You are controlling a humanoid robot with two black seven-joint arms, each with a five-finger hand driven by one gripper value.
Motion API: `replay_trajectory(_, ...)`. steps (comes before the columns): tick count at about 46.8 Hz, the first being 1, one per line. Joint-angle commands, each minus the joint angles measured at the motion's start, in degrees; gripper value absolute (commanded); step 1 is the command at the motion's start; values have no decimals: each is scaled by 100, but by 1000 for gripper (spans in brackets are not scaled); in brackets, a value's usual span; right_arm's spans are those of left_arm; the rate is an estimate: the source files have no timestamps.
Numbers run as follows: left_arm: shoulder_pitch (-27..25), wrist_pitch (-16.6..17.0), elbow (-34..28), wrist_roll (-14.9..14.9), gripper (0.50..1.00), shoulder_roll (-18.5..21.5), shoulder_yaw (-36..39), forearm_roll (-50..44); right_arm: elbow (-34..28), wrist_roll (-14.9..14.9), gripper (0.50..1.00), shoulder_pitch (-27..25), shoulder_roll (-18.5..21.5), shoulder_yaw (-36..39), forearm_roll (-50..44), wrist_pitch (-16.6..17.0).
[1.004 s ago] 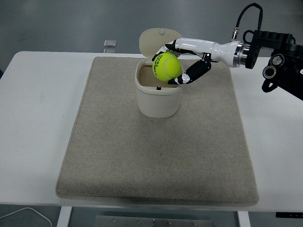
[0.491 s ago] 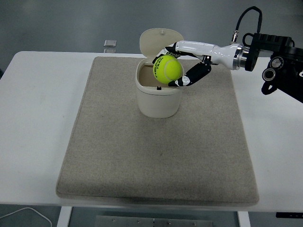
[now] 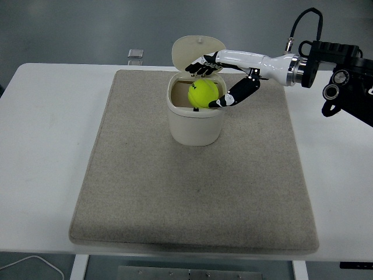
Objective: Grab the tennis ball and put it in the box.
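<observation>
Fingers (image 3: 201, 70) spread apart, clear of tennis ball (image 3: 203, 93) in open box (image 3: 194, 119).
Right hand (image 3: 213, 84) reaches in from upper right, poised above the box's rim; broad mat (image 3: 192, 198) lies free below.

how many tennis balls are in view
1. The tennis ball sits in the open mouth of the white box on the mat, just below the right hand. Any others deeper in the box would be hidden.

No legible text (only a bit of black lettering on the tennis ball)

Fuzzy felt tennis ball (image 3: 203, 93), smooth matt plastic box (image 3: 195, 125), coarse cloth mat (image 3: 192, 192)
</observation>
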Motion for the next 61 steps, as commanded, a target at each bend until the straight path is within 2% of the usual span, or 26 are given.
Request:
replay_trajectory(1, 0, 3, 0, 0, 992, 0, 0, 4, 0, 0, 897, -17, -4, 0, 5, 9)
replay_trajectory(9, 0, 3, 0, 0, 990, 0, 0, 5, 26, 0, 897, 9, -13, 9, 206, 201)
replay_trajectory(13, 0, 3, 0, 0, 992, 0, 0, 5, 26, -26, 897, 35, -83, 18, 584, 658)
replay_trajectory(16, 0, 3, 0, 0, 992, 0, 0, -4, 26, -184, 897, 44, -136, 36, 944, 948)
replay_trajectory(22, 0, 3, 0, 0, 992, 0, 0, 5, 26, -649, 897, 53, -337, 9, 1603, 1300)
replay_trajectory(28, 0, 3, 0, 0, 992, 0, 0, -4, 17, -878, 895, 9, -531, 9, 2140, 1669)
replay_trajectory(32, 0, 3, 0, 0, 992, 0, 0, 4, 9, -896, 895, -26, -707, 9, 2438, 1740)
replay_trajectory(41, 0, 2, 0, 0, 992, 0, 0, -4, -9, -905, 895, -333, -988, 18, 3413, 1679)
replay_trajectory(51, 0, -6, 0, 0, 990, 0, 0, 5, -123, -975, 895, -483, -1041, 18, 4741, 1661)
replay_trajectory(61, 0, 3, 0, 0, 992, 0, 0, 4, -149, -984, 895, -492, -1041, 36, 4918, 1670)
